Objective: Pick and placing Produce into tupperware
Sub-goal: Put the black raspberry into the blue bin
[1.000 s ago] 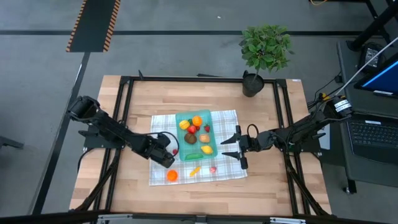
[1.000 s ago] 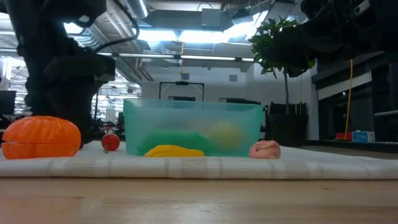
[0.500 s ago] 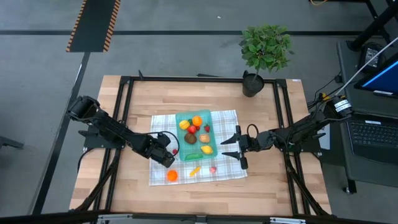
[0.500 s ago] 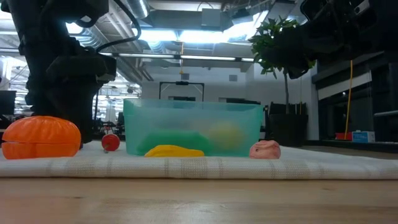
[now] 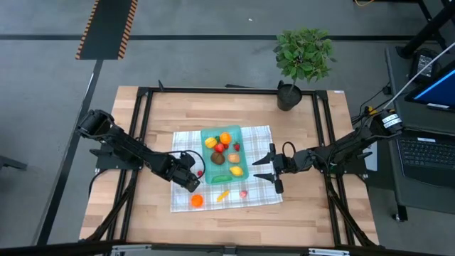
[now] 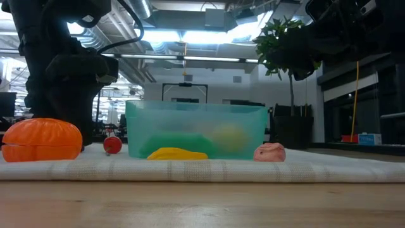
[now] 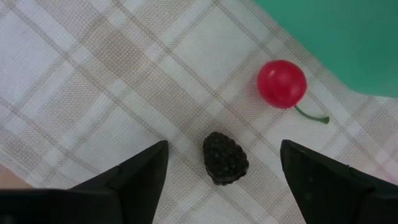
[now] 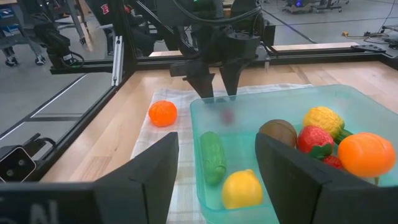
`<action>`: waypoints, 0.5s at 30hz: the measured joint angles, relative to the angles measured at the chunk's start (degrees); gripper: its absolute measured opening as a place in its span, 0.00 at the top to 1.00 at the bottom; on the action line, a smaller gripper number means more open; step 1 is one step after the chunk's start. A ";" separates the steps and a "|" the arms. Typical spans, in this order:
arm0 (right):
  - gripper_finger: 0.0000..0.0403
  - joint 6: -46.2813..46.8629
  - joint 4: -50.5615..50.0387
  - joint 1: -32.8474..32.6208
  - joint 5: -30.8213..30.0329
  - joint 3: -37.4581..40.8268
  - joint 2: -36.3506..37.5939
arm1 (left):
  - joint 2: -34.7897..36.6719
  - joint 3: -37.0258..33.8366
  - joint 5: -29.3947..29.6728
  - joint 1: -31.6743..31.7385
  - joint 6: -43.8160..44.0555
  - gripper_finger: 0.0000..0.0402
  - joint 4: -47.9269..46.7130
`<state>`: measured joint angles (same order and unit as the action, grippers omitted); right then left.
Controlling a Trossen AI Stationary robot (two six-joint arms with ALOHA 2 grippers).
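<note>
Left wrist view — left gripper (image 7: pixel 221 180) spread open | one blackberry (image 7: pixel 224 158) between | one cherry (image 7: pixel 282 84) | right wrist view — right gripper (image 5: pixel 264 168) partly open

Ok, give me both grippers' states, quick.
Left gripper: open, straddling the blackberry, holding nothing.
Right gripper: partly open, empty, at the tupperware.

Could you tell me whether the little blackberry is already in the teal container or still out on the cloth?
Out: the blackberry lies on the checked cloth between the open left gripper's fingers, beside the cherry.
</note>
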<state>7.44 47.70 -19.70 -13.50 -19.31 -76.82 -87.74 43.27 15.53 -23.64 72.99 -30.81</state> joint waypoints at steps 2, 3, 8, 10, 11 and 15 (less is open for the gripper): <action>0.46 0.00 0.00 0.00 0.00 0.00 0.00 | 0.00 0.00 0.00 0.00 0.01 0.28 0.00; 0.46 0.00 0.00 0.00 0.00 0.00 0.00 | 0.00 0.00 0.00 0.00 0.02 0.29 0.00; 0.46 0.00 0.00 0.00 0.00 0.00 0.00 | 0.00 0.00 0.00 0.00 0.04 0.34 -0.02; 0.46 0.00 0.00 0.00 0.00 0.00 0.00 | 0.00 0.00 0.03 0.00 0.04 0.35 -0.04; 0.46 0.00 0.00 0.00 0.00 0.00 0.00 | 0.00 0.00 0.21 0.00 0.04 0.36 -0.04; 0.46 0.00 0.00 0.00 0.00 0.00 0.00 | -1.29 -0.02 0.87 0.00 0.11 0.36 -0.27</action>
<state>7.44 47.70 -19.70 -13.50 -19.31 -76.82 -89.03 43.24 16.40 -23.64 73.10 -31.08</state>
